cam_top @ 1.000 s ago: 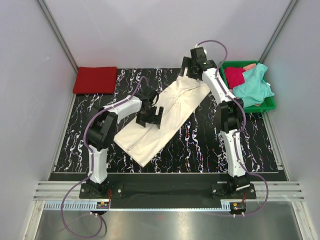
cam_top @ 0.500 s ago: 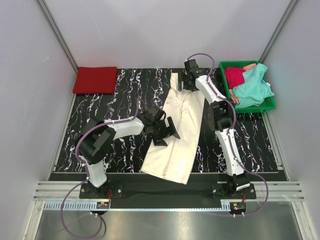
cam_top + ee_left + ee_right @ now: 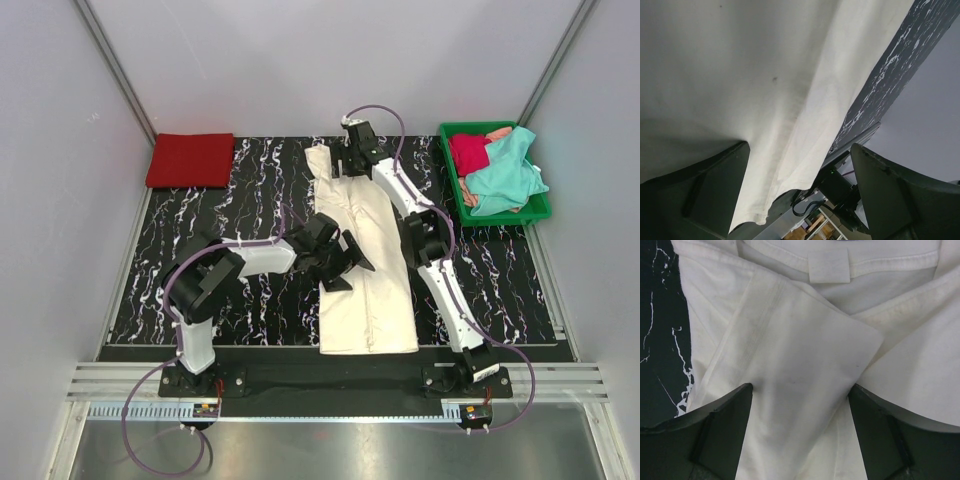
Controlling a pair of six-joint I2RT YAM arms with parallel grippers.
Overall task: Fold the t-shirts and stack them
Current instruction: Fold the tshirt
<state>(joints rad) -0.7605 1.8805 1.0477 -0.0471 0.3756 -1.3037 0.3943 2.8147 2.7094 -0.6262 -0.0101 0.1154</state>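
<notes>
Cream-white t-shirt (image 3: 370, 290), soft creased long strip, left jaws apart, right jaws apart

Cream-white t-shirt (image 3: 370, 290), red t-shirt (image 3: 190, 160), teal t-shirt (image 3: 510, 175), green tray (image 3: 512, 216)

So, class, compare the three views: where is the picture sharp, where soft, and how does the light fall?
Top external: even light, sharp throughout, the cream-white t-shirt casting little shadow. Left wrist: cloth greyed in shade, left pincer's fingers dark, soft-edged. Right wrist: seams and neck label crisp, right pincer's fingers blurred.
</notes>
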